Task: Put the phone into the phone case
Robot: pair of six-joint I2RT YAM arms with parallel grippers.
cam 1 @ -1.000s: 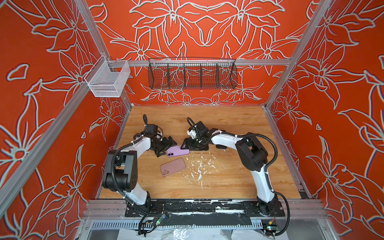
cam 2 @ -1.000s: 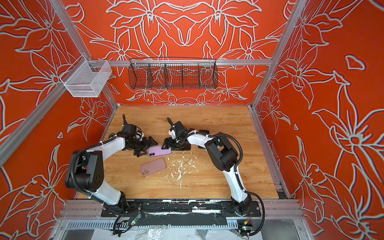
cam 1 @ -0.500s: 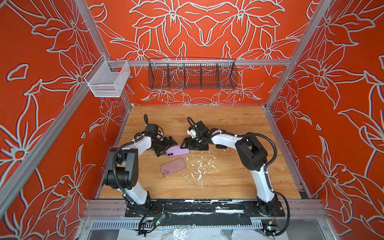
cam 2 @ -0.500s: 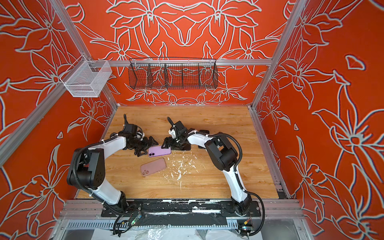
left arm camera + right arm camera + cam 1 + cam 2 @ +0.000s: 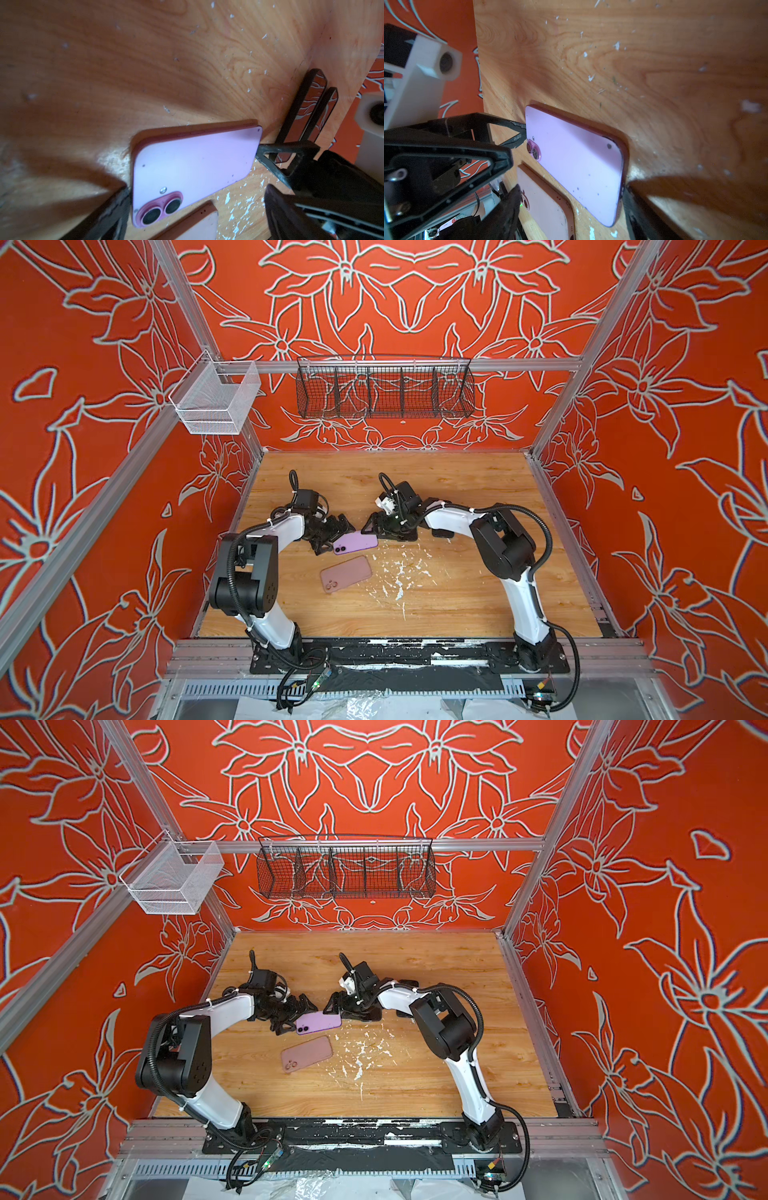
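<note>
The purple phone point(image 5: 356, 542) point(image 5: 319, 1022) lies back up on the wooden table, its two lenses toward the left arm. Just in front of it lies the pink phone case point(image 5: 346, 574) point(image 5: 307, 1053), flat on the table. My left gripper point(image 5: 332, 536) point(image 5: 195, 191) is open at the phone's point(image 5: 193, 164) lens end, one finger beside that corner. My right gripper point(image 5: 376, 529) point(image 5: 572, 187) is open at the phone's point(image 5: 577, 160) other end, one finger against its edge. Part of the case point(image 5: 548, 207) point(image 5: 199, 226) shows in both wrist views.
White flakes point(image 5: 399, 572) are scattered on the table to the right of the case. A black wire basket point(image 5: 384, 387) hangs on the back wall. A white mesh basket point(image 5: 214, 400) hangs at the left corner.
The left arm has hardly moved. The phone, the case and the right gripper stay where they were.
</note>
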